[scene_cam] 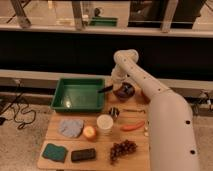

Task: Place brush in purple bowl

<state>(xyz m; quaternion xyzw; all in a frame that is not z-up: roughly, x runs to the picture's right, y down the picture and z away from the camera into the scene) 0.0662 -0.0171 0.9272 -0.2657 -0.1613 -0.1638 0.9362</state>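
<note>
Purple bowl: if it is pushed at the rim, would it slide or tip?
Likely slides rather than tips: the bowl looks low and round on the flat table. Its glossy wall may be slippery. The brush handle juts past its rim toward the tray, so a nudge could disturb it. The gripper hangs just above the bowl.

Raised camera looks down along arm (150, 92) to end effector (119, 85) at purple bowl (126, 93).
</note>
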